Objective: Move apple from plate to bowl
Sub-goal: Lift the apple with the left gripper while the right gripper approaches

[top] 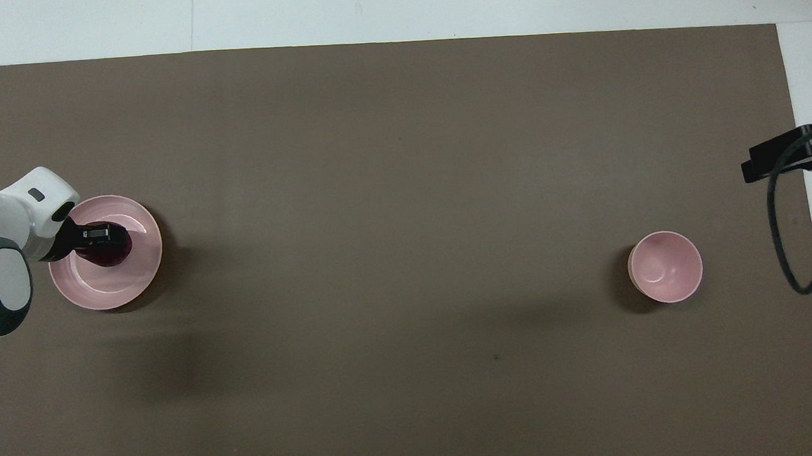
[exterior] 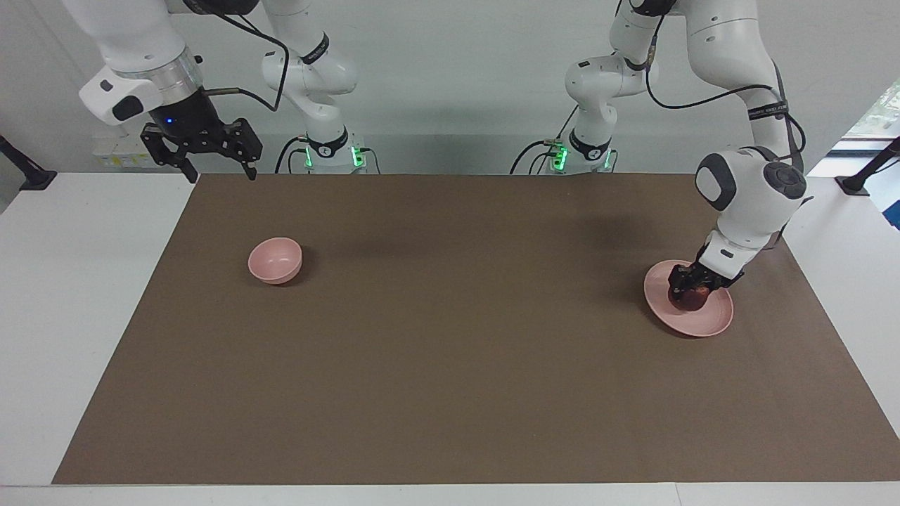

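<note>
One slip risk: left hand (exterior: 691,292) down around apple (exterior: 696,301) on plate (exterior: 710,323), grip closure unclear; bowl (exterior: 275,261) well apart; right hand (exterior: 211,151) open, moving.

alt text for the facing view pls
The left gripper is down around a small dark red apple on a flat pale pink plate. A small pale pink bowl sits toward the right arm's end; the right gripper is moving, raised.

White table (exterior: 84,295), brown mat (exterior: 450,365), pale wall (exterior: 457,70)
</note>
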`<state>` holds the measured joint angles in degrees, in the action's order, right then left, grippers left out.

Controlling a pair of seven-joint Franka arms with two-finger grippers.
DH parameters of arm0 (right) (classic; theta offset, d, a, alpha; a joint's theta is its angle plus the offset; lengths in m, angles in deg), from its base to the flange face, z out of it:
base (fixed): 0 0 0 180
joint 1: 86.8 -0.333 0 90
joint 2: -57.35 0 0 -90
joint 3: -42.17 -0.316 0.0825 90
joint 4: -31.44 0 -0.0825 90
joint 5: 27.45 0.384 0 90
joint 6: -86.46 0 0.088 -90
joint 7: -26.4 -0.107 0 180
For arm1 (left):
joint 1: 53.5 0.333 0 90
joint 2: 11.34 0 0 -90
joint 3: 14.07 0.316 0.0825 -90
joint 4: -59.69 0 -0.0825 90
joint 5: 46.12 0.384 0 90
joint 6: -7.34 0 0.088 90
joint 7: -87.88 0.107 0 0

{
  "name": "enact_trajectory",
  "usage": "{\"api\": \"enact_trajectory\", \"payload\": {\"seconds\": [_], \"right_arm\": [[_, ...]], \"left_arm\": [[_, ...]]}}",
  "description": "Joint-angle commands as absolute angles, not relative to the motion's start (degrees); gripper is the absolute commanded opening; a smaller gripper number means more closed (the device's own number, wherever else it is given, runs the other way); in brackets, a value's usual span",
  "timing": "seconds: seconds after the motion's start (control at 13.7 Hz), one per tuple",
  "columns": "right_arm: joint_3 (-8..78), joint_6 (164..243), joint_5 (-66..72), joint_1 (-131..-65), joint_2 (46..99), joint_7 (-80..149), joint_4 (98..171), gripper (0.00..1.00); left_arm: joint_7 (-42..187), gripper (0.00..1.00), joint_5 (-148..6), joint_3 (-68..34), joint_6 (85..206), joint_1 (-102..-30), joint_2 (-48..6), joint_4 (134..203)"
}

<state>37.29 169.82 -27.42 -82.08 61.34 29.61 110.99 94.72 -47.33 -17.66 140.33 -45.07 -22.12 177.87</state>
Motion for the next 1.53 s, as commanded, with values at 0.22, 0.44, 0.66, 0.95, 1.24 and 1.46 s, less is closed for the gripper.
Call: {"api": "enact_trajectory", "payload": {"seconds": [0.22,0.44,0.66,0.95,1.24,1.46], "right_arm": [[37.2,178.2,-26.3,-82.8,56.1,32.3,123.8,1.0],[37.1,180.2,-26.0,-82.8,56.4,33.5,125.9,1.0],[36.9,180.5,-23.7,-83.8,57.9,38.4,125.8,1.0],[36.9,180.3,-12.7,-83.5,58.9,33.5,125.8,1.0],[36.8,180.3,-1.9,-84.1,59.9,22.6,125.8,1.0],[36.8,180.6,2.0,-86.1,60.5,16.6,125.8,1.0]], "left_arm": [[95.4,0.0,-56.8,-17.4,126.5,-45.7,-20.8,167.2],[96.0,0.0,-64.8,-18.0,121.2,-45.5,-19.4,163.7],[96.3,0.0,-73.5,-18.5,121.0,-45.7,-17.9,163.5],[97.2,0.0,-86.9,-18.7,117.7,-45.1,-15.3,163.6],[97.3,0.0,-97.8,-18.7,116.8,-45.7,-12.3,164.1],[97.4,0.0,-105.5,-19.1,116.0,-45.9,-10.8,164.3]]}}
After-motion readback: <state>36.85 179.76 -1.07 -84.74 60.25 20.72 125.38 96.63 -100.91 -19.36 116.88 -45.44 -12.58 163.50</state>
